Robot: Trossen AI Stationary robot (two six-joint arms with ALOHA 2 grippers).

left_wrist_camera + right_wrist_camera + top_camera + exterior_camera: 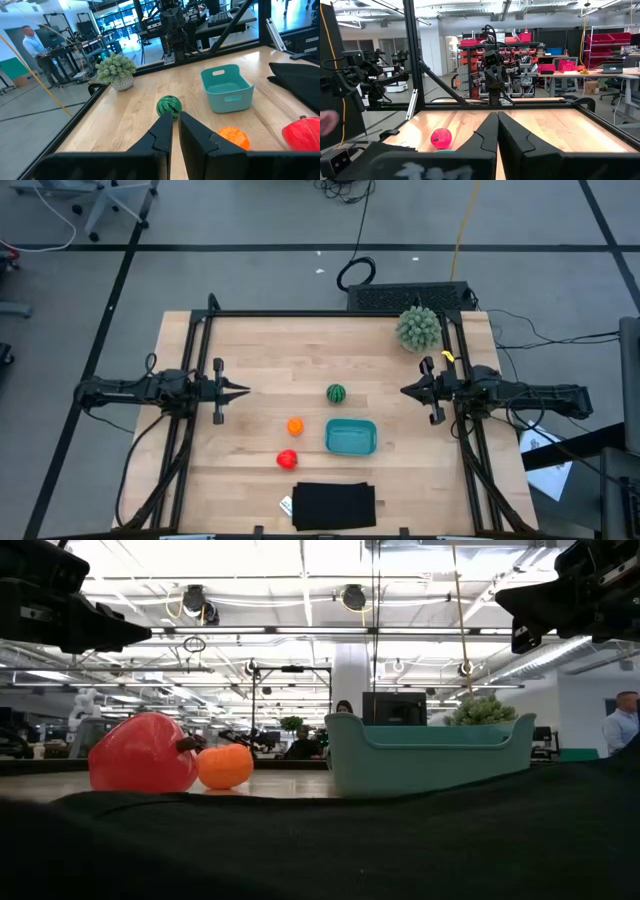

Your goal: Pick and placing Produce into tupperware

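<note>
Right gripper (496,131) fingers closed over the table (560,125); beyond, seemingly the red tomato (441,137).

Pale wood-plank table (260,370), smooth teal plastic tupperware (351,437), glossy red tomato (143,753), matt black cloth (334,506)

We found the middle of the table (260,350) occupied between the left gripper (243,390) and the right gripper (406,391), both parked at the side edges with fingers together. The watermelon (336,393), orange ball (295,426) and red piece (287,459) stood apart, each open from above. The tupperware (351,437) was unblocked. A black flat rectangle (334,506) took the near edge, a spiky ball (418,328) the far right corner.
</note>
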